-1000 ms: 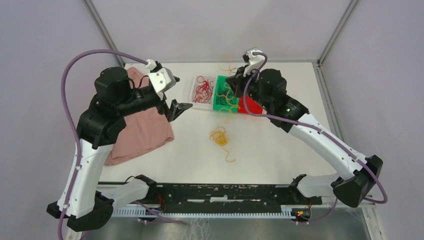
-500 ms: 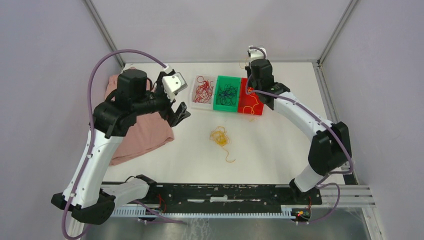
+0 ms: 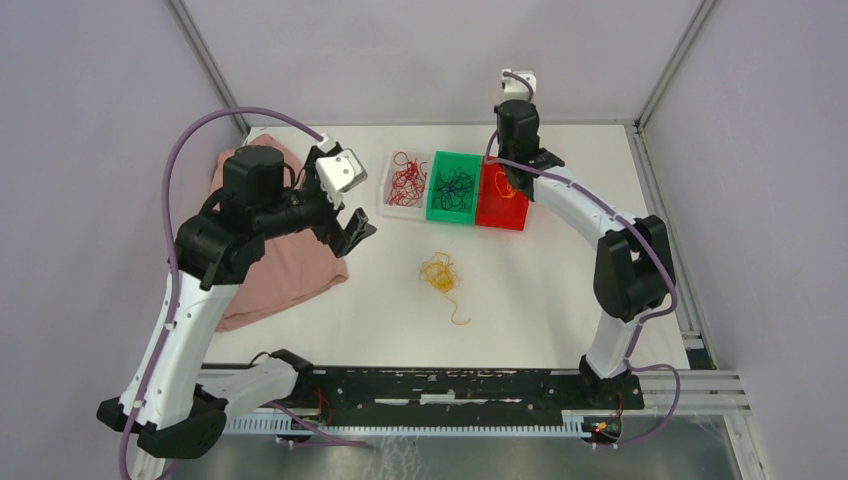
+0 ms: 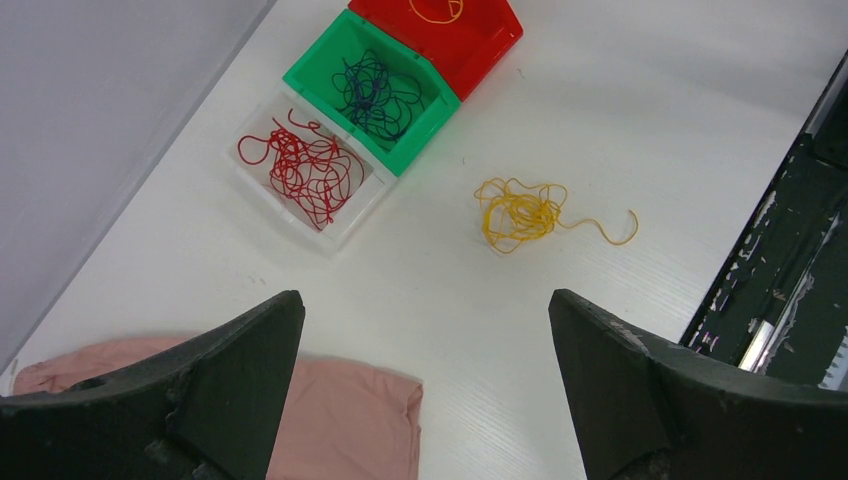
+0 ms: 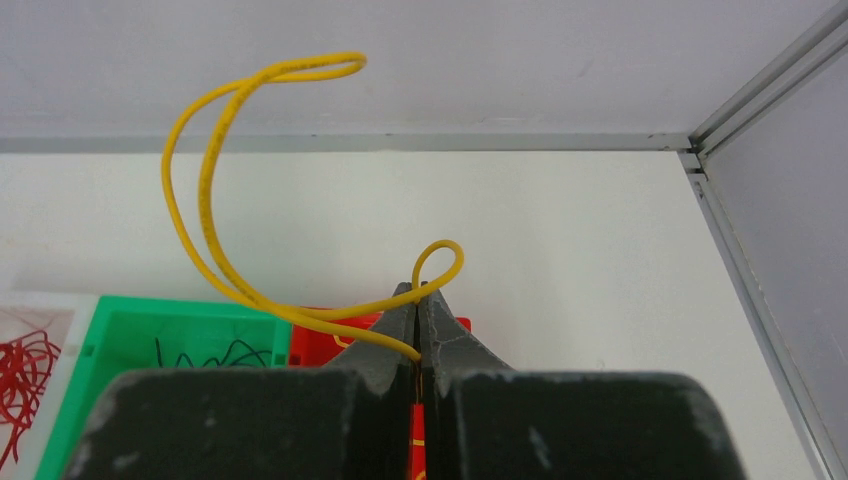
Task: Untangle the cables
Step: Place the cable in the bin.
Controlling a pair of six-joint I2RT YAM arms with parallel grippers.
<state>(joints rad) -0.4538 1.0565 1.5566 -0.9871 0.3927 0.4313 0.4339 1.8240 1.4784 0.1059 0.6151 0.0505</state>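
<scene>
Right wrist — yellow cable point(image 5: 204, 180), long loop up-left.

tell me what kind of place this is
Probably a robot lab work cell: a white table enclosed by grey panels on metal framing, two arms mounted at its near edge, bins holding sorted cables.

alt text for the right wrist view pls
The right claw is shut on a yellow cable that loops up above it. Below are a green bin holding dark cables and a red bin.
</scene>
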